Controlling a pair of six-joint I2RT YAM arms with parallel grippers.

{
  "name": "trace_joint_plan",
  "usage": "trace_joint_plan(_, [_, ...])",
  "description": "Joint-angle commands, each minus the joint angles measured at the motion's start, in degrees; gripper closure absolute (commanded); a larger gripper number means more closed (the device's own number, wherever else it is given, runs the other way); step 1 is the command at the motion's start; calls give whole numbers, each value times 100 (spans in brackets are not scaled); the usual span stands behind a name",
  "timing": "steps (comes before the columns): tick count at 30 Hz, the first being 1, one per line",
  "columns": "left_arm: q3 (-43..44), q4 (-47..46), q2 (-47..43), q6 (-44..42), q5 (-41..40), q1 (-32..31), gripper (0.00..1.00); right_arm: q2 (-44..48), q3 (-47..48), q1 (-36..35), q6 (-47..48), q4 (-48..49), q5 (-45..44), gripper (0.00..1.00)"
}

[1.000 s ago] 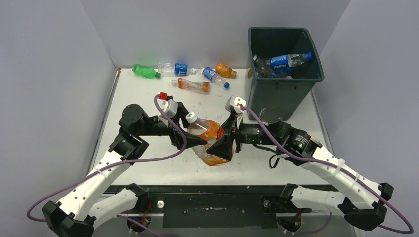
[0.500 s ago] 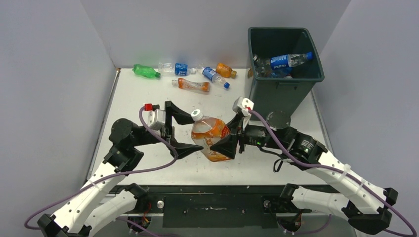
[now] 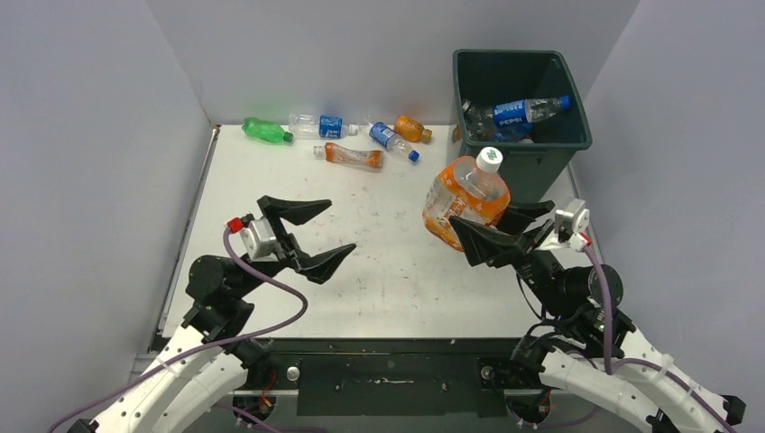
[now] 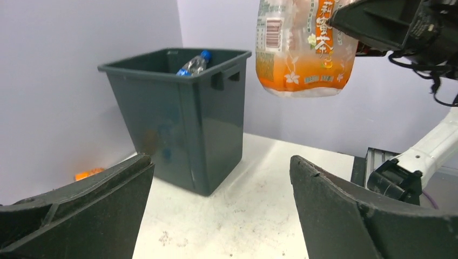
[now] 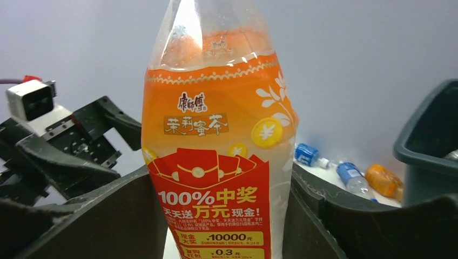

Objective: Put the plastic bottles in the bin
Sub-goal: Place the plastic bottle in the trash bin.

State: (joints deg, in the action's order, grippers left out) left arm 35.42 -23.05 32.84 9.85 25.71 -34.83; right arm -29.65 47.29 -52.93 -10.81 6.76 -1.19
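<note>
**Large orange bottle held up in front of the bin**

The large bottle (image 3: 465, 194), clear with an orange and red label, is grasped between the two fingers of the right gripper (image 3: 485, 225). It is held in the air above the table (image 3: 388, 280). The bottle is tilted, and its white cap is pointed up toward the bin (image 3: 519, 167). In the top view it is seen just in front of the near-left corner of the bin (whether the rim is touched cannot be told). From the left wrist, its base is seen hanging to the right of the bin.

The left gripper (image 3: 338, 225) is spread wide and nothing is held in it. It is placed over the left half of the table, well apart from the large bottle.

Inside the bin, a blue-labelled bottle (image 3: 519, 111) is laid on top of other bottles. Five small bottles are lying along the far edge of the table: a green bottle (image 3: 263, 131), a clear bottle (image 3: 316, 124), a long orange bottle (image 3: 352, 155), a blue bottle (image 3: 392, 140) and a short orange bottle (image 3: 410, 128).
</note>
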Motion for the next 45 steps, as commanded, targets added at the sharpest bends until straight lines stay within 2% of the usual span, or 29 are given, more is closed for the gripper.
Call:
trace_joint_plan(1, [-210, -366, 183, 77, -336, -32, 4, 70, -320, 5, 355, 1040, -1175, 61])
trace_joint_plan(4, [-260, -323, 214, 44, -425, -81, 4, -23, -94, 4, 1063, 1268, -1806, 59])
trace_joint_plan(7, [-284, -265, 221, 29, -620, -145, 4, -693, 803, 2, 1782, 707, -2565, 59])
trace_joint_plan(9, [-246, -203, 276, 79, -708, -147, 4, -1163, 1290, 6, 2190, 793, -3151, 61])
trace_joint_plan(14, [-161, 9, 388, 124, -895, -162, 4, -2140, 1805, 64, 3039, 1832, -3980, 63])
trace_joint_plan(17, [-172, -15, 352, 224, -1146, -178, 4, -2761, 1916, 513, 3169, 2688, -4170, 64])
trace_joint_plan(20, [-238, -36, 282, 229, -1387, -180, 4, -3325, 2263, 1650, 2106, 2519, -3757, 64])
trace_joint_plan(23, [-268, 18, 241, 185, -1622, -260, 4, -3857, 2580, 3097, 611, 2286, -2898, 64])
trace_joint_plan(26, [-248, 87, 270, 159, -1664, -341, 4, -4559, 2828, 3803, -84, 2512, -2387, 64])
trace_joint_plan(32, [-208, 183, 339, 75, -1623, -398, 4, -5706, 3709, 4270, -514, 2273, -1728, 63])
trace_joint_plan(45, [-177, 581, 289, -434, -2219, -585, 4, -7366, 5453, 4387, -877, 1186, -829, 59])
